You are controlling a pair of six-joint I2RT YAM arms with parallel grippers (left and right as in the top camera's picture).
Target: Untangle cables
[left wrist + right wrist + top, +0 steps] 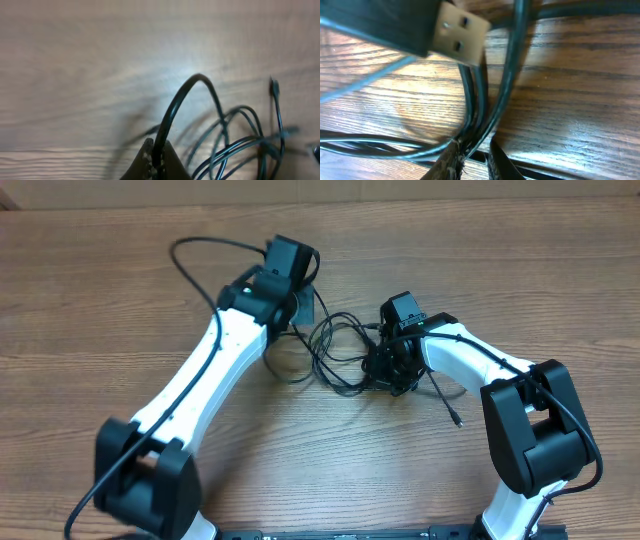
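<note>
Between my left fingers (144,162), a loop of the cables (172,109) is pinched tight; my right fingers (447,165) straddle more strands, but clamped or not, I can't tell.

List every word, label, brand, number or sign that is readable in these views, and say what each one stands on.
None can be read in any view.
The silver USB plug in the right wrist view shows only two small square holes and no writing.
The cables, the left arm, the right arm and the wooden table carry no visible lettering.
</note>
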